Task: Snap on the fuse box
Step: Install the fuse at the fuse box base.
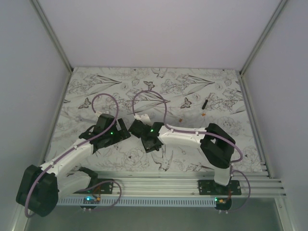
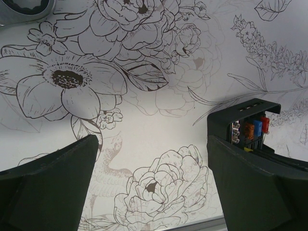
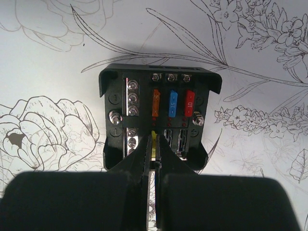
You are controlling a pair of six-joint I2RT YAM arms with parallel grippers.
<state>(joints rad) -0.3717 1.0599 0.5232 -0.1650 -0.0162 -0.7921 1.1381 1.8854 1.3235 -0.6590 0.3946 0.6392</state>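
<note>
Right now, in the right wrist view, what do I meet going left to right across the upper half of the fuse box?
On the fuse box: column of silver screws → orange fuse → blue fuse → red fuse.

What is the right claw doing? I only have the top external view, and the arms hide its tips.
Observer: The right claw is shut over the near row of the small black squarish plastic fuse box, with a small yellow piece between its tips.
Operator: Any fuses seated?
Observer: Three stand in the far row: an orange fuse, a blue fuse and a red fuse.
Operator: Left claw?
Observer: The left claw is wide open and empty. The box lies beyond one finger, not in the gap.
</note>
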